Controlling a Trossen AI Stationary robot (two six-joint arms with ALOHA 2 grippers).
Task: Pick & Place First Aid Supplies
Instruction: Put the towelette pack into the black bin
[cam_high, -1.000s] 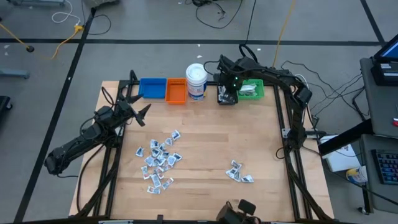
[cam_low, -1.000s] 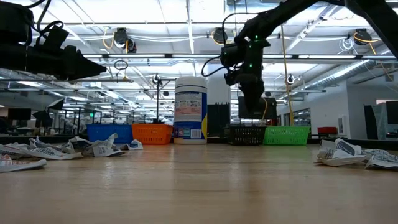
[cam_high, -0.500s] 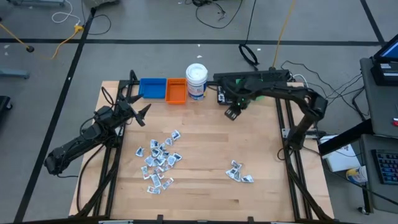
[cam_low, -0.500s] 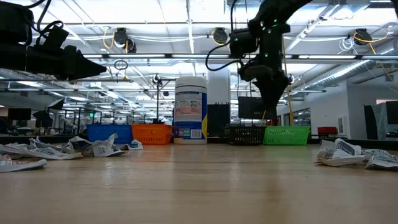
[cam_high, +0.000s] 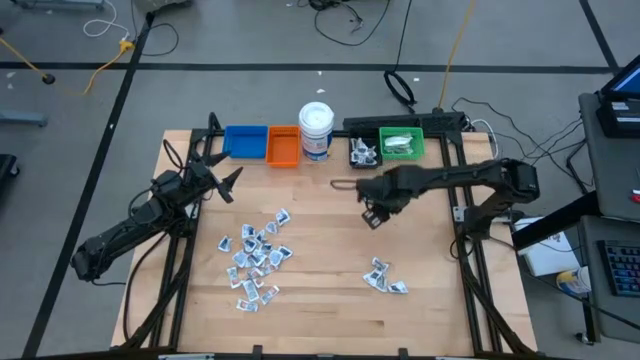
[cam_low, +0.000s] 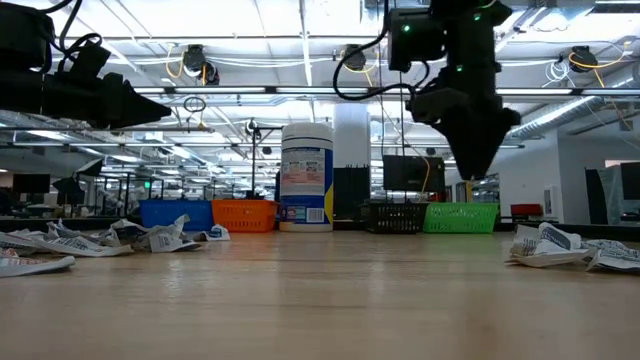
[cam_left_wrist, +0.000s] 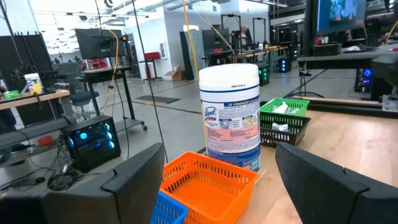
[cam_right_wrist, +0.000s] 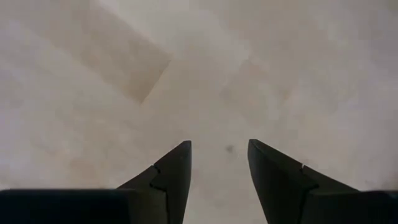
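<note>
High view shows your right gripper (cam_high: 372, 216) has left the black bin (cam_high: 363, 152) at the bench's far edge, jaws parted and empty above bare wood, so head for the packets (cam_high: 384, 278) near the front-right. Left gripper (cam_high: 226, 180) waits released. The jar (cam_left_wrist: 231, 116) reads Lysol.

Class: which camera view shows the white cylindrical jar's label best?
The left wrist view: the white jar fills mid-frame, label print visible. The low view shows it smaller, side-on. The high view shows only its lid. The right wrist view misses it.
</note>
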